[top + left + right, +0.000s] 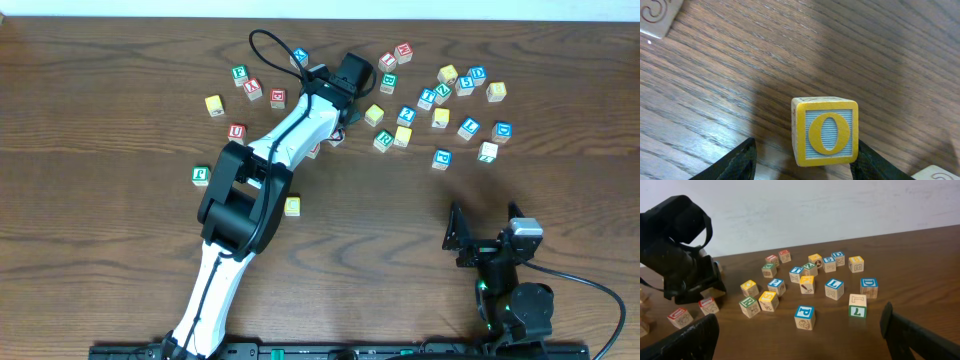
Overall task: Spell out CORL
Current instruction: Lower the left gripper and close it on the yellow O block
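From above, the white and black left arm (285,135) is hiding the left gripper (805,155) with its black fingers (737,162) and the wooden cube with the yellow O (825,132). In the left wrist view, the bottom edge is cutting those fingers off, and a pale wooden cube (657,15) is poking in only partly at the top left corner. Letters on the small wooden cubes (470,95) near the back edge of the brown wooden desk (100,260) are looking too tiny to read.
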Robot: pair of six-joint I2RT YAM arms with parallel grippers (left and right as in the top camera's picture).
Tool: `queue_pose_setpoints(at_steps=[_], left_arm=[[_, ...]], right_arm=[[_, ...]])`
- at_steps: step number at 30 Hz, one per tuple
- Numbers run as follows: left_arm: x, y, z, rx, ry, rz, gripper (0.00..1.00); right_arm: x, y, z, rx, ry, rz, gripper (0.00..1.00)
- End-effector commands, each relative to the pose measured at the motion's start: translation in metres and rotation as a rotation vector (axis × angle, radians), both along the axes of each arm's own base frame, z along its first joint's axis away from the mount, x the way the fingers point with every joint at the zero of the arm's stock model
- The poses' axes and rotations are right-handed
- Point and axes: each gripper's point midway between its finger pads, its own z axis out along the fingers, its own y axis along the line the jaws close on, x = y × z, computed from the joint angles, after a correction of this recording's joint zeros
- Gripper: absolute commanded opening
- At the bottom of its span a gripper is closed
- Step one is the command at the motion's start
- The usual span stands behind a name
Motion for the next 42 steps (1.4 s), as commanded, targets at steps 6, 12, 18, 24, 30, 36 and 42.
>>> queue_pose_setpoints(at_steps=[6,12,18,24,30,36,42], left_arm=[[0.002,0.020,0.000,0.119,0.006,-0.044,0.58],[0.003,0.023,0.000,0.124,0.008,-0.047,0.58],[0.011,0.014,0.003,0.170,-0.013,-0.233,0.63],[0.013,0.018,0.003,0.221,-0.009,-0.328,0.65],[0.019,0.027,0.005,0.232,-0.017,-0.336,0.65],[0.023,0.031,0.006,0.229,-0.025,-0.324,0.65],[0.026,0.024,0.006,0.197,-0.038,-0.352,0.65]], right_arm=[[0.000,-0.002,0.000,-0.014,-0.001,-0.008,0.99],[0.000,-0.002,0.000,-0.014,-0.001,-0.008,0.99],[0.000,-0.002,0.000,-0.014,-0.001,-0.008,0.99],[0.000,-0.002,0.000,-0.014,-0.001,-0.008,0.99],[0.000,-0.002,0.000,-0.014,-0.001,-0.008,0.99],[0.000,-0.002,0.000,-0.014,-0.001,-0.008,0.99],[0.000,-0.002,0.000,-0.014,-0.001,-0.008,0.99]])
